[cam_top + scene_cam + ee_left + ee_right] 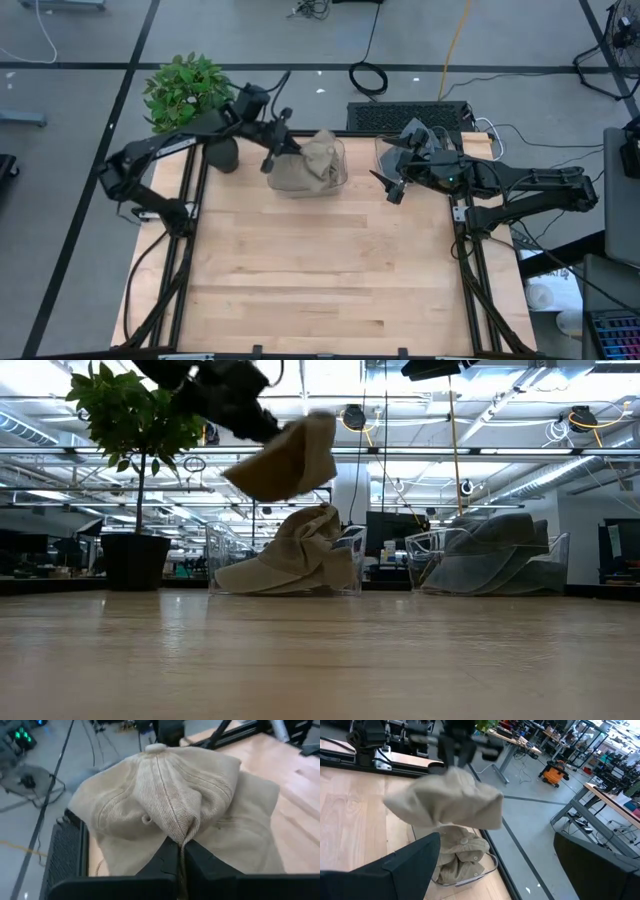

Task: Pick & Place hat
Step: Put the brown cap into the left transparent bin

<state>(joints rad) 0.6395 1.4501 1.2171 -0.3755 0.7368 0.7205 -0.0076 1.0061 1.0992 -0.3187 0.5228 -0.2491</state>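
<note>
A tan corduroy hat (285,460) hangs in the air, held by my left gripper (181,845), which is shut on it. The hat (445,802) is above a clear bin (345,560) at the table's far edge. That bin holds more tan hats (295,560) in a heap. In the high view the left gripper (270,160) is at the bin's left side. My right gripper (393,190) is open and touches nothing. It hovers right of the tan bin, near a second clear bin of grey hats (490,555). My left gripper pinches a gathered fold of the hat's crown (182,832) between its two fingers, on the side away from the top button (156,747). The fingers (262,422) slant down from above and from the table's left. The hat is lifted clear, tilted, above the tan hats in the bin.
A potted plant (185,90) stands at the table's far left corner, behind the left arm. The two clear bins (400,150) sit along the far edge. The wooden tabletop (320,270) stretches toward the near edge.
</note>
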